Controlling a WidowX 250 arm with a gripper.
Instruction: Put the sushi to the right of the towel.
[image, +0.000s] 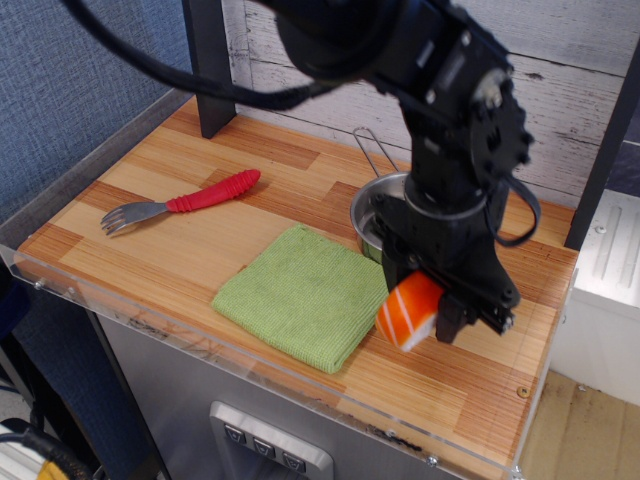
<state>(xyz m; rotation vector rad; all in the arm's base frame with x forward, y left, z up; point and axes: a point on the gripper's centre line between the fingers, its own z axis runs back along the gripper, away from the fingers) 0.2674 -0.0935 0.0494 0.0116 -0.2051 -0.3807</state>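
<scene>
The sushi (410, 310) is a small orange piece with white stripes over a white base. My gripper (425, 312) is shut on it and holds it low over the wooden table, just right of the towel's right corner. The towel (304, 293) is a flat light-green square cloth in the middle of the table. The sushi's lower end hangs close to the tabletop; I cannot tell whether it touches. My arm hides most of the steel pan behind it.
A steel pan (370, 212) with a wire handle stands behind the towel, mostly hidden by the arm. A red-handled fork (190, 201) lies at the left. The table's front edge (300, 385) is close below the towel. A dark post (207, 65) stands at the back left.
</scene>
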